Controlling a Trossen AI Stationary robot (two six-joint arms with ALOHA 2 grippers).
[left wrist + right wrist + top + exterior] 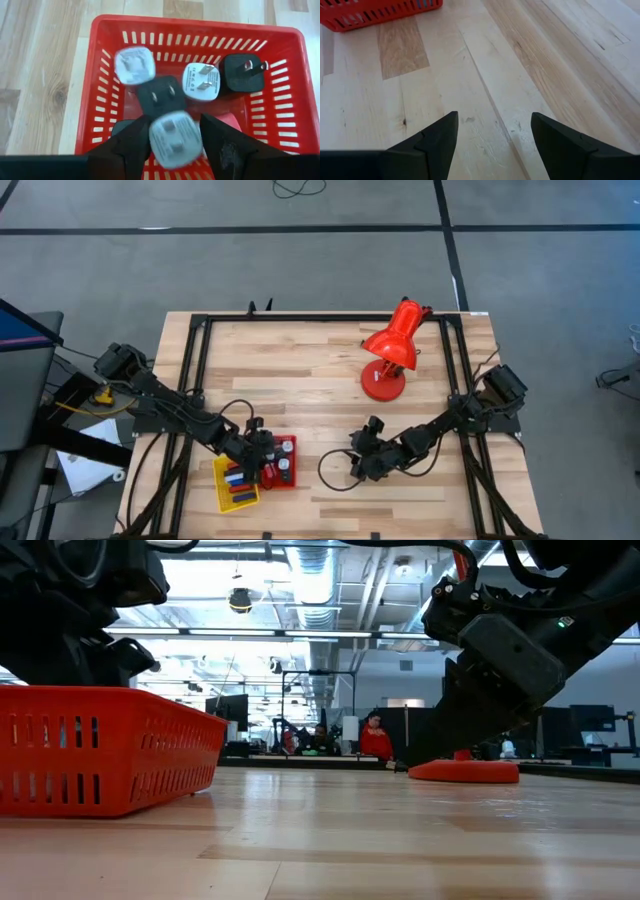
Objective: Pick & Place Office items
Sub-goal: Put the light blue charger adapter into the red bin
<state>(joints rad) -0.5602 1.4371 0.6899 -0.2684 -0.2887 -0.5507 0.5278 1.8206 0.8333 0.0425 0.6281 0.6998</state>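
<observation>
A red slotted basket (280, 65) (287, 446) (100, 750) near the table's front left holds several office items: white charger plugs (200, 82) and black ones (240, 72). My left gripper (175, 150) (264, 461) hangs over the basket's near part with its fingers apart. A blurred white plug (175, 140) shows between them. A yellow tray (222, 480) beside the basket holds blue, red and black stick-like pieces. My right gripper (492, 145) (360, 463) stands open over bare wood to the right of the basket. My left gripper comes at the basket slanting down from above. The blurred white plug (167, 125) fills the gap between the two fingers, above the basket's floor. Whether the fingers (135, 145) touch it I cannot tell.
A large red desk lamp (392, 350) stands at the far right, its base (465, 771) beyond my right arm. A black cable loop (330, 470) lies between the grippers. A black frame (200, 320) borders the table. Bare wood lies at the centre.
</observation>
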